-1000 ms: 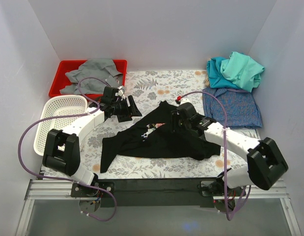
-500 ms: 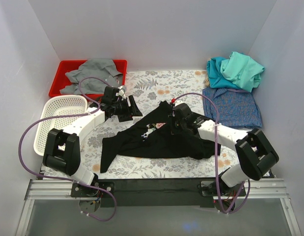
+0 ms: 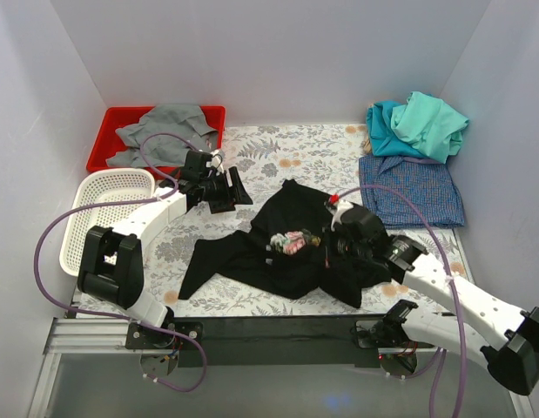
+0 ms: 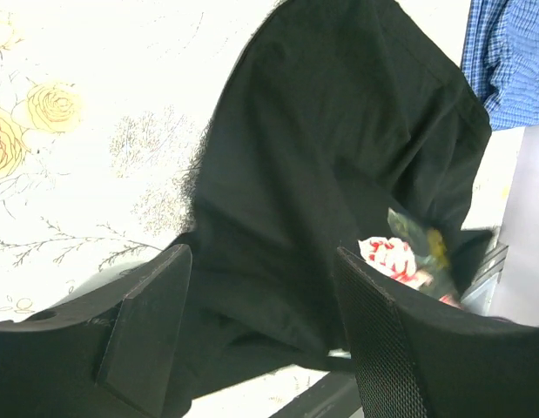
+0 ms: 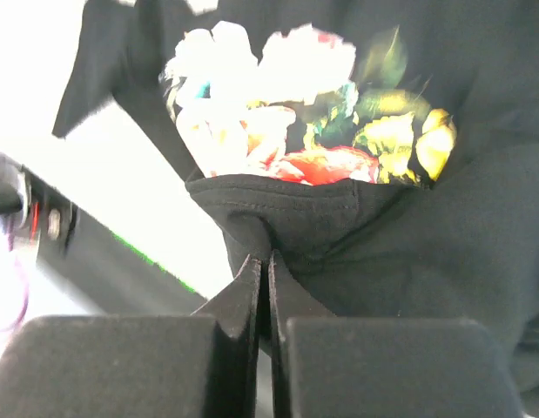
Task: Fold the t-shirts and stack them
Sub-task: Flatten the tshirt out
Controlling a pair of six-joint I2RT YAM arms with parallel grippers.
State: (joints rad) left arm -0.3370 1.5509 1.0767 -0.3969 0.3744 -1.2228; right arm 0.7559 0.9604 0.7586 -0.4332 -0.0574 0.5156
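— Black shirt (image 3: pixel 282 257): where is it?
— Mid table (image 3: pixel 304 152), crumpled, spread wide left to right. Print (image 3: pixel 293 241) faces up near the middle, partly bunched.
— Right gripper (image 3: pixel 332 246)?
— Raised above the table, lifting the shirt, just right of the print. Wrist view: jaws pressed together on a fold of black cloth, with a stitched edge bunched right above the tips and the print just beyond that.
— So it has a grip?
— Yes, it's pinching the black shirt.
— Left gripper (image 3: pixel 224 192)?
— Off the shirt's upper-left end, over bare table, near the basket (image 3: pixel 90 196). Jaws stand apart, nothing between them. Its camera looks across the shirt: print at the right side, blue check in the top-right corner.
— Is it touching the shirt?
— Can't tell from overhead. Looks apart.
— Other shirts?
— Back right corner. Checked shirt (image 3: pixel 413 192) lies flat on the table. Teal shirt (image 3: pixel 384 122) and mint shirt (image 3: pixel 433 122) are heaped just behind it, mint on top of teal, overlapping the checked one's back edge.
— Anything else?
— Red bin (image 3: pixel 117 117) back left, grey cloth (image 3: pixel 165 131) in it, spilling over the front rim. Basket sits just in front of the bin at the left edge.
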